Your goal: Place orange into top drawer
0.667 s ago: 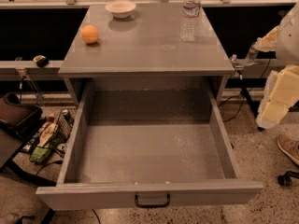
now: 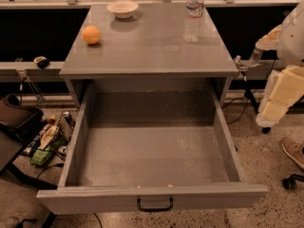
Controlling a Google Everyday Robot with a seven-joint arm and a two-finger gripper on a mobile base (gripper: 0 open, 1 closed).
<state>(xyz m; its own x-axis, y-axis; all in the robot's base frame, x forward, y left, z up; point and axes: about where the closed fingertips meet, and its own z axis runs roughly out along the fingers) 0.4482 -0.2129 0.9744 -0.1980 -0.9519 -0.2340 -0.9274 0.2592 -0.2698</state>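
Observation:
The orange (image 2: 91, 34) sits on the left side of the grey cabinet top (image 2: 147, 46), in front of and to the left of a white bowl. The top drawer (image 2: 152, 148) is pulled fully open below it, with a bare speckled floor, a plain front panel and a black handle (image 2: 155, 204). My gripper (image 2: 241, 64) is at the right edge of the cabinet top, well above it, far from the orange. The white and cream arm (image 2: 285, 87) runs off to the right behind it. Nothing is in the gripper.
A shallow white bowl (image 2: 122, 8) stands at the back of the top and a clear water bottle (image 2: 194, 15) at the back right. Bags and clutter (image 2: 45, 139) lie on the floor to the left. A shoe (image 2: 293, 151) and a chair caster are on the right.

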